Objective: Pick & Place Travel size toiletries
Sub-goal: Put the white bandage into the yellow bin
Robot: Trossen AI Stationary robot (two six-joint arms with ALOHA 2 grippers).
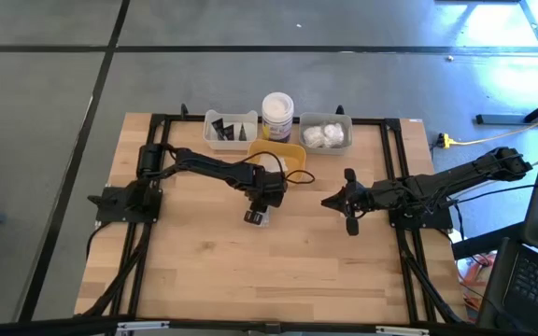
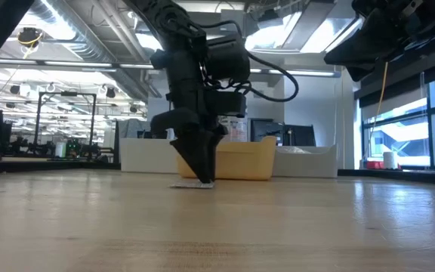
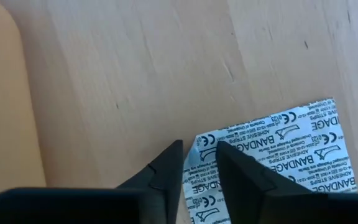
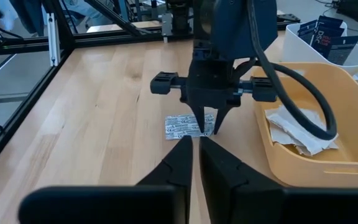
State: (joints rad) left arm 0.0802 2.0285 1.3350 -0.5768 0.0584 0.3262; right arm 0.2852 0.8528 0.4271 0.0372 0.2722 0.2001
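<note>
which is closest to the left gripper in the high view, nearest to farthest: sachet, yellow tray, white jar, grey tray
From the left gripper, low over the table's middle:
1. Sachet, flat on the wood at the fingertips.
2. Yellow tray, just behind the gripper.
3. White jar, behind the yellow tray, in the back row.
4. Grey tray, in the back row, right of the jar.

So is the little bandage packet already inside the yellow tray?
No, the bandage packet lies flat on the wooden table beside the yellow tray, under the left claw.
</note>
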